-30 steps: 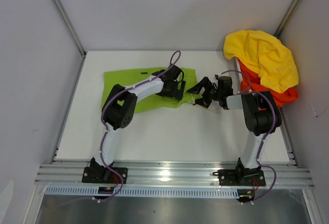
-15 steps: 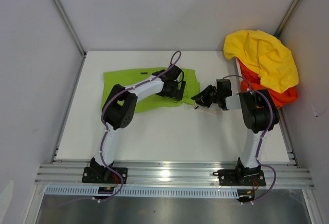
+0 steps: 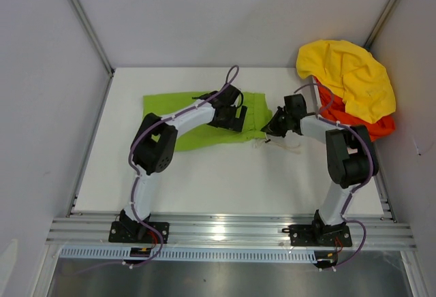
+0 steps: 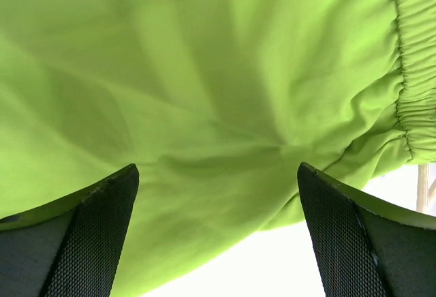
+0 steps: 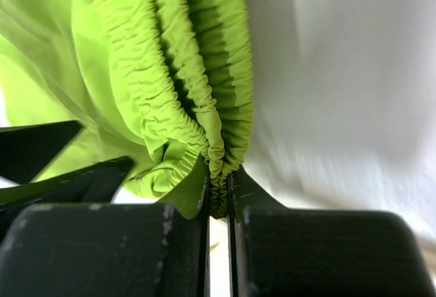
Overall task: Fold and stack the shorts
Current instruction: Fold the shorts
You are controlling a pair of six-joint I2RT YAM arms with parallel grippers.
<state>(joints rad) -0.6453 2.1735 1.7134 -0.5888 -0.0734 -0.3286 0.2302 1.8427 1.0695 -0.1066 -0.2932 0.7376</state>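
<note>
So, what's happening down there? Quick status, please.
Right gripper shut on lime-green shorts, at waistband. Left gripper open above same shorts. Orange-red shorts under yellow cloth, far right, not in the way.

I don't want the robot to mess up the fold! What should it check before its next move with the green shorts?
1. Grip of the right hand on the waistband of the lime-green shorts: ok, fingers shut on the elastic.
2. Grip of the left hand on the cloth: not ok, fingers spread wide, nothing pinched.
3. Green shorts lying smooth: not ok, bunched up at the waistband.
4. The orange-red shorts free for stacking: not ok, a yellow cloth lies on them.
5. Drawstring out of the way: cannot tell.
</note>
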